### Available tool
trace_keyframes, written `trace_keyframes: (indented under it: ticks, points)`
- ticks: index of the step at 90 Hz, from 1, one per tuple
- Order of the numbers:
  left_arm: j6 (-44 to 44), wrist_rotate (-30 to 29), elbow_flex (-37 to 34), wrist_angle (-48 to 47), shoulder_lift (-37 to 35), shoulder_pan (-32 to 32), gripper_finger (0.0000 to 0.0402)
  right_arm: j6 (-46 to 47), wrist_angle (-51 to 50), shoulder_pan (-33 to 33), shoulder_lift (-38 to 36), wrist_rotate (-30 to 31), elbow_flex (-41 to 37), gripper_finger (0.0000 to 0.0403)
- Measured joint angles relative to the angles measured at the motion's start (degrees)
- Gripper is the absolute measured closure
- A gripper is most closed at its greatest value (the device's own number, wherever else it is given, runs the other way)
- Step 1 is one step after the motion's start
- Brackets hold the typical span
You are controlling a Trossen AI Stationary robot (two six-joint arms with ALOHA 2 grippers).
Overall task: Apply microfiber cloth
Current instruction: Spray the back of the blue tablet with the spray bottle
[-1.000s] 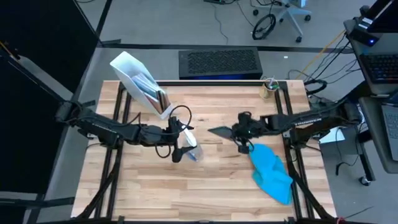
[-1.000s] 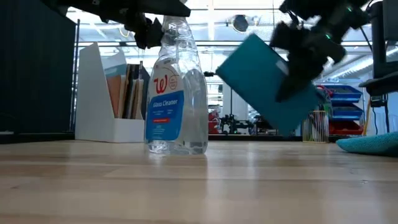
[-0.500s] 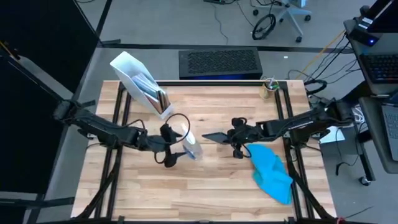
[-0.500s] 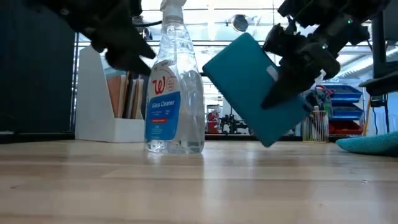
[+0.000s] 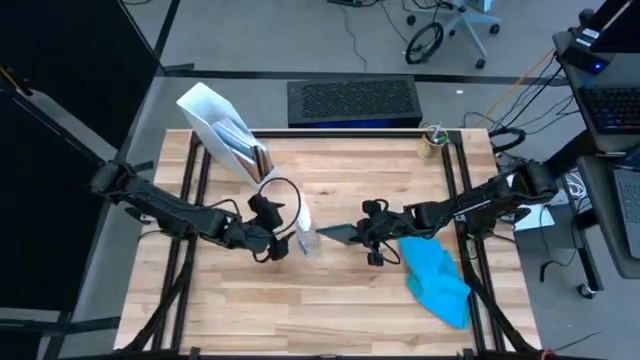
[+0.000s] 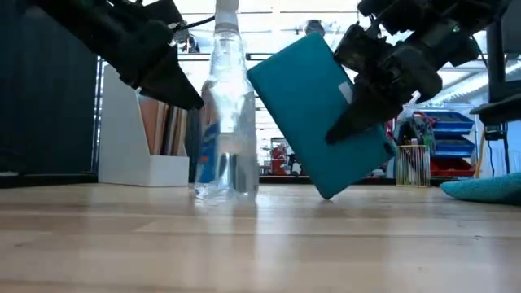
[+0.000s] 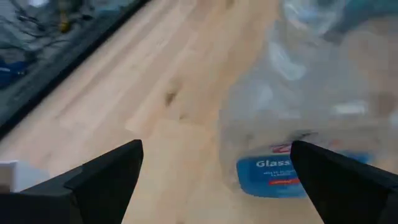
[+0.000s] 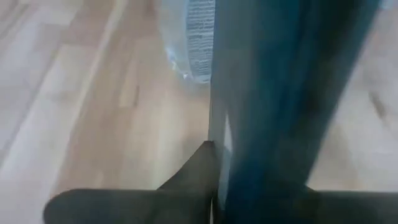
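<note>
**Tablet held up, cloth untouched**

Right now the right gripper (image 5: 372, 236) clamps its jaws on the tablet (image 6: 321, 114), tilted with a lower corner near or on the desk (image 5: 340, 300), likely presenting its teal face for cleaning. Left gripper (image 5: 272, 240) sits beside the spray bottle (image 6: 226, 106), jaws spread wide without squeezing, probably backing away. Cloth (image 5: 437, 277) lies crumpled on the desk's right side, in front of the right arm: bright sky-blue, soft, bunched folds.
</note>
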Motion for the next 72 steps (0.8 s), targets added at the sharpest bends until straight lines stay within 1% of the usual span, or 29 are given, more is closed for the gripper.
trace_keyframes:
  ticks: [10, 28, 38, 47, 52, 62, 72]
  points:
    - [0.0, -2.4, 0.0, 0.6, 0.0, 0.3, 0.0008, 0.8, 1.1, 0.9, 0.1, 0.2, 0.0, 0.0385]
    - [-0.3, -1.4, 0.0, 0.6, -0.3, 0.4, 0.0008, 0.9, 0.5, 0.7, -0.9, 1.3, 0.0, 0.0385]
    - [-0.3, -1.1, 0.1, 0.4, -2.8, -1.4, 0.0008, 0.5, -0.9, 0.7, -4.8, 2.2, 0.0, 0.0385]
    - [-0.4, -1.0, 0.9, 0.8, -6.5, -3.3, 0.0008, 0.5, -3.7, 0.7, -9.3, 2.4, 0.0, 0.0385]
    - [-0.3, 0.3, 1.1, 0.8, -8.7, -4.2, 0.0008, 0.5, -5.2, 0.7, -11.8, 2.9, 0.0, 0.0385]
    - [2.6, 2.0, 1.5, 0.9, -12.1, -4.9, 0.0008, 0.5, -7.4, 0.7, -15.4, 5.7, 0.0, 0.0385]
    - [5.6, 2.9, 1.5, 1.4, -14.4, -4.2, 0.0008, 0.4, -7.5, 0.7, -17.0, 7.0, 0.0, 0.0385]
